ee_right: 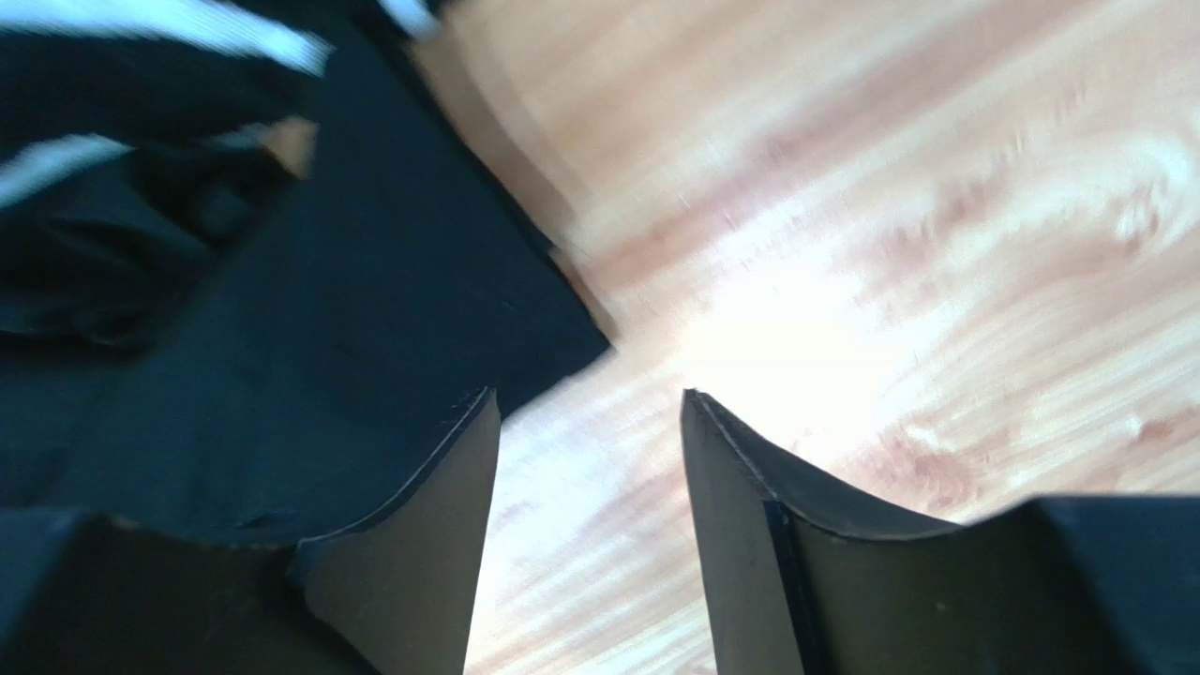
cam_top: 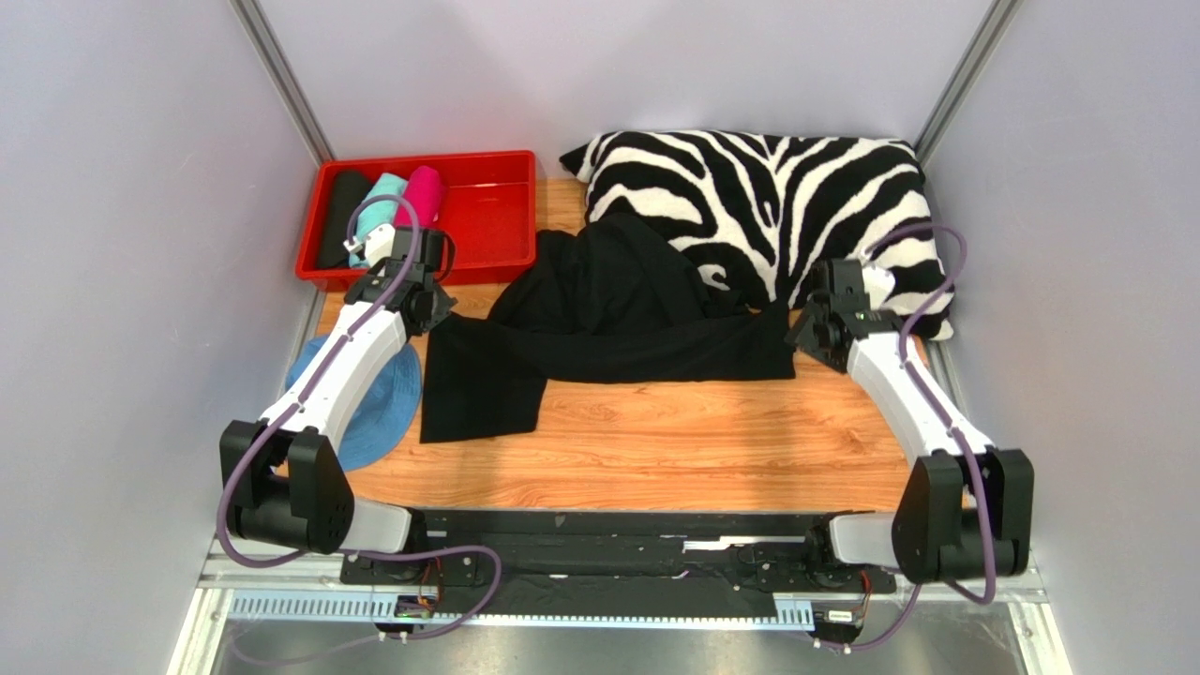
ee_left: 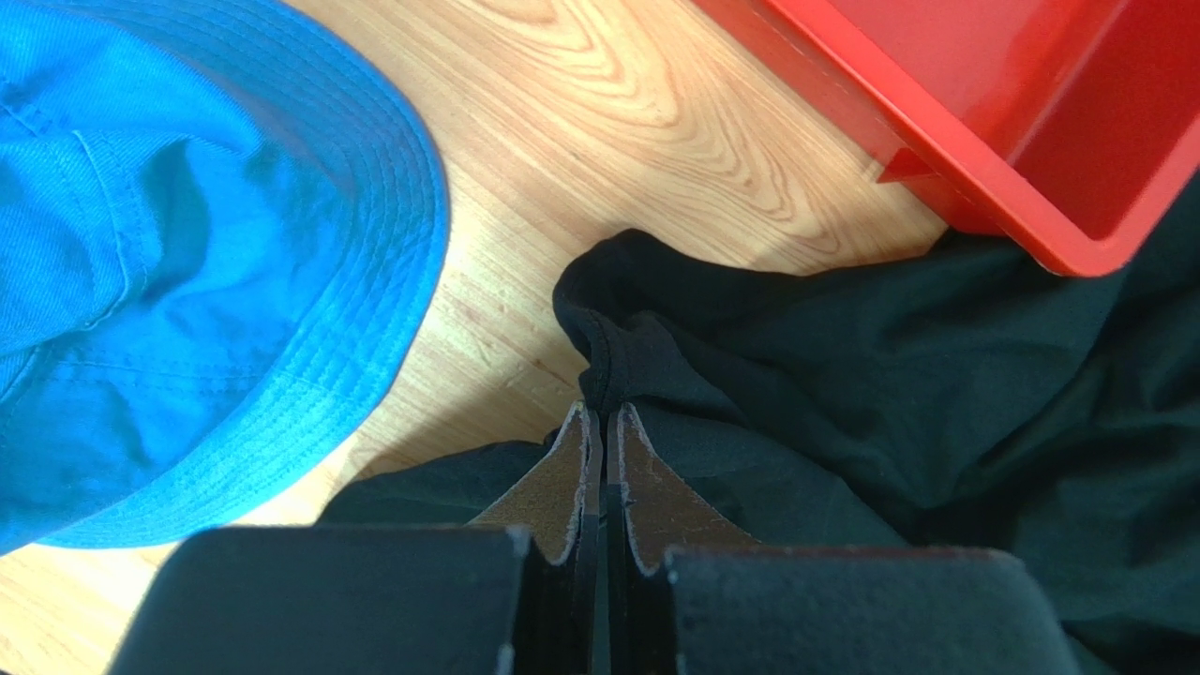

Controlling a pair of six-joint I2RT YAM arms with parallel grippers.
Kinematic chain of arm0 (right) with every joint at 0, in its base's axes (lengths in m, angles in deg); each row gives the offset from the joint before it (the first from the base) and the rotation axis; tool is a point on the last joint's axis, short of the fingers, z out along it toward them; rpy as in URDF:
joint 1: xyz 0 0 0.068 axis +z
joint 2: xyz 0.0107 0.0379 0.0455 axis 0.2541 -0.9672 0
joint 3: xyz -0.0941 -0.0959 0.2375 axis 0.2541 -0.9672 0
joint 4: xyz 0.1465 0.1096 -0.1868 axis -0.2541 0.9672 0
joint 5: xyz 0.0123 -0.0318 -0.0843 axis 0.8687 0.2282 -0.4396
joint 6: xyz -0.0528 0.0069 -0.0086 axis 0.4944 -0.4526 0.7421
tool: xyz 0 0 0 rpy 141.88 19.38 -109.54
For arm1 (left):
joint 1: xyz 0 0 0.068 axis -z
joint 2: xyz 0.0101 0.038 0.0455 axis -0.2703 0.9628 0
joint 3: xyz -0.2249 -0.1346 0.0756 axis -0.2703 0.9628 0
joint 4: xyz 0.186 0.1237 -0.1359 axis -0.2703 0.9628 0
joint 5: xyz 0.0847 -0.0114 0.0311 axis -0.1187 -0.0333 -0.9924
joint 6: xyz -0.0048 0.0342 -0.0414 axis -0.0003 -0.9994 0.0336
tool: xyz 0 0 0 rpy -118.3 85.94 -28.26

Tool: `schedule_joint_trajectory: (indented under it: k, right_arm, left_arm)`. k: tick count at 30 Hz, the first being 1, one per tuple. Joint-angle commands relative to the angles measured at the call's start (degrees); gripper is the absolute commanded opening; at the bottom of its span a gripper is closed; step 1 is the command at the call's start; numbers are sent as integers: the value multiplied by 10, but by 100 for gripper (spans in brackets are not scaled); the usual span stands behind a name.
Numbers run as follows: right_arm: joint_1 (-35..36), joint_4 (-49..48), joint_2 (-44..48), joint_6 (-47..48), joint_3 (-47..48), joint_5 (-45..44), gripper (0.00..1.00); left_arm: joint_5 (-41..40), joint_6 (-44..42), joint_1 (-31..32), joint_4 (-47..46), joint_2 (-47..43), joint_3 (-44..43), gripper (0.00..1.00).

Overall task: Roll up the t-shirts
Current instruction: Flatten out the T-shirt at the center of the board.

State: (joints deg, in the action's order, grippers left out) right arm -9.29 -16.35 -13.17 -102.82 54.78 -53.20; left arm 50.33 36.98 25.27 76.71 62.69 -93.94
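The black t-shirt (cam_top: 606,317) is lying crumpled mid-frame on the wooden table (cam_top: 676,443), its long axis running left to right, one flap drooping toward the lower left. The left gripper (ee_left: 603,422) is closed, seemingly pinching its left edge. The right gripper (ee_right: 589,408) is hanging with jaws parted at its right corner, holding nothing. Three rolled t-shirts (cam_top: 378,204) are lying in the red tray (cam_top: 493,246) at upper left, pointing up-frame

I see bare tabletop (cam_top: 662,450) along the near edge, open to either arm. The black t-shirt (cam_top: 620,317) sprawls across mid-table. Behind it the red tray (cam_top: 493,211) blocks far left and the zebra pillow (cam_top: 761,197) far right. A blue bucket hat (cam_top: 373,415) crowds my left side.
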Motion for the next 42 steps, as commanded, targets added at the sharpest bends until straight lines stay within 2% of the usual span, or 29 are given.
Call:
schedule_joint_trajectory:
  k: [1, 6, 16, 19, 22, 23, 24, 25, 29, 34, 38, 39, 42]
  right_arm:
    - [-4, -87, 32, -37, -100, 22, 54]
    - [-7, -148, 0, -40, -124, 56, 52]
    - [-17, -191, -94, -56, -111, 69, 47]
    - [-18, -197, -119, -56, -105, 65, 40]
    - [-19, -190, -134, -56, -90, 56, 26]
    - [-20, -170, -134, -54, -79, 45, 11]
    - [-19, -155, -129, -52, -71, 36, 3]
    - [-19, -140, -124, -50, -65, 29, 0]
    - [-20, -26, -66, -27, -43, -21, 0]
    - [-26, 84, 33, -5, -25, -34, 0]
    - [-27, 133, 50, 4, -23, -8, 0]
    - [-26, 131, 45, 5, -23, -4, 3]
    - [-26, 120, 0, 6, -18, 19, 24]
  left_arm:
    - [10, -8, -4, -17, -25, -4, 0]
    - [18, -6, -4, -18, -30, 0, 0]
    - [14, -13, -4, -12, -33, -5, 0]
    - [12, -15, -4, -8, -33, -8, 0]
    - [7, -18, -4, -3, -35, -12, 0]
    - [7, -18, -4, 1, -37, -11, 0]
    - [4, -19, -4, 2, -40, -11, 0]
    - [3, -21, -4, 4, -43, -10, 0]
    - [-5, -29, -4, 12, -64, -3, 0]
    - [-2, -32, -4, 12, -85, 21, 0]
    - [1, -33, -4, 8, -87, 31, 0]
    - [6, -31, -4, 7, -83, 33, 0]
    - [18, -29, -4, 1, -72, 31, 0]
